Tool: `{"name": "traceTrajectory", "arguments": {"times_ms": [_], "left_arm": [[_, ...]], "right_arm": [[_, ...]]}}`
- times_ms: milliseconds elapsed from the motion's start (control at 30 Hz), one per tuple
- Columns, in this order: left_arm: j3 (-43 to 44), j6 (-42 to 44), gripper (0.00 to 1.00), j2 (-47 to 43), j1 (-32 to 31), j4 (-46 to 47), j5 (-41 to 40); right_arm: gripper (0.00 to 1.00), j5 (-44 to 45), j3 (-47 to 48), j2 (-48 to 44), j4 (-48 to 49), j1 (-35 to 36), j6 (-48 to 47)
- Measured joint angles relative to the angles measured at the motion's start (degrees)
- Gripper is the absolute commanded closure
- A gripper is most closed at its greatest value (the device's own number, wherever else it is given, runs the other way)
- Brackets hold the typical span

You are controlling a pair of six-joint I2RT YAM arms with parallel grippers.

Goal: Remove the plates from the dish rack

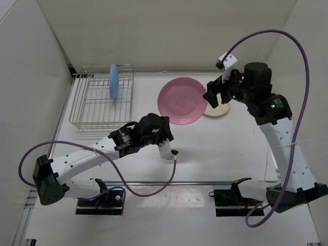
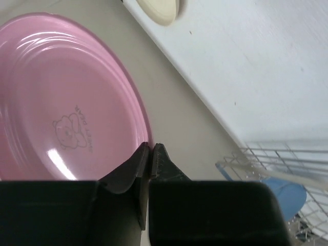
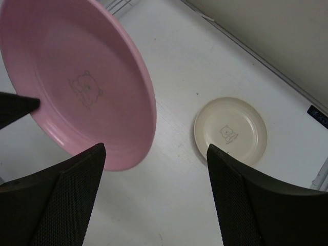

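The cream plate [image 3: 230, 130] lies unloaded on the far-right tabletop [image 1: 215, 148] below the released right hand [image 3: 156, 149], the left hand [image 2: 151, 151] pinches the tilted pink plate [image 1: 179, 100] by its rim, and the blue plate [image 1: 114, 82] stands in the far-left dish rack [image 1: 84, 110], not yet unloaded.

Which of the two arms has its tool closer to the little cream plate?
Right. The right tool hangs open high above the table, at the pink plate's edge nearer the cream one; the left tool is farther off, closed on the pink plate at its edge away from the cream one.
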Motion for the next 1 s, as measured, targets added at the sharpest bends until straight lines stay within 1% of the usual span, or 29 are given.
{"name": "traceTrajectory", "arguments": {"times_ms": [100, 233, 300, 367, 433, 467, 500, 533, 567, 600, 667, 700, 867, 1000], "left_arm": [[1.0, -1.9, 0.89, 2.3, -1.4, 1.5, -0.1], [1.9, -3.1, 0.89, 3.0, -2.4, 3.1, -0.4], [2.1, -3.4, 0.89, 3.0, -2.8, 3.9, -0.6], [2.1, -3.9, 0.89, 3.0, -3.3, 4.9, -1.0], [2.3, -4.5, 0.89, 3.2, -3.9, 5.3, -1.7], [2.3, -4.8, 0.89, 3.3, -4.2, 5.3, -1.9], [2.3, -5.1, 0.89, 3.4, -4.5, 5.3, -2.1], [2.3, -5.3, 0.89, 3.4, -4.7, 5.3, -2.3], [2.3, -5.5, 0.89, 3.5, -4.9, 5.3, -2.4], [2.3, -5.6, 0.89, 3.6, -4.9, 5.4, -2.5], [2.3, -5.9, 0.89, 3.6, -5.0, 5.6, -2.8], [2.3, -6.0, 0.89, 3.6, -5.0, 5.7, -3.0], [0.7, -6.3, 0.89, 3.9, -5.1, 9.1, -4.7], [0.6, -7.4, 0.89, 6.0, -5.1, 12.3, -6.5]], "right_arm": [[0.17, 2.0, -2.5, -0.2, 2.4, 0.0, -0.6], [0.17, 4.1, -6.0, 0.4, 3.9, 0.0, -0.7], [0.19, 4.6, -6.4, 0.9, 4.2, 0.0, -0.7], [0.22, 4.8, -7.1, 1.0, 5.1, 0.0, -0.6], [0.36, 5.2, -7.3, 1.0, 5.8, 0.0, -0.4], [0.36, 5.3, -7.3, 1.0, 6.0, -0.1, -0.4], [0.43, 5.5, -7.3, 1.0, 6.4, -0.1, -0.2], [0.57, 5.6, -7.3, 1.0, 6.8, -0.1, -0.2], [0.69, 5.6, -7.3, 1.0, 7.1, -0.1, -0.2], [0.84, 5.5, -7.3, 1.0, 7.3, -0.1, 0.0], [0.96, 5.0, -7.4, 1.0, 7.7, -0.1, 0.7], [1.00, 4.9, -7.5, 1.0, 8.2, -0.1, 1.3], [1.00, 3.1, -7.7, 1.0, 9.9, -1.1, 3.3], [1.00, 1.7, -8.0, 1.0, 10.2, -3.1, 4.2]]}}
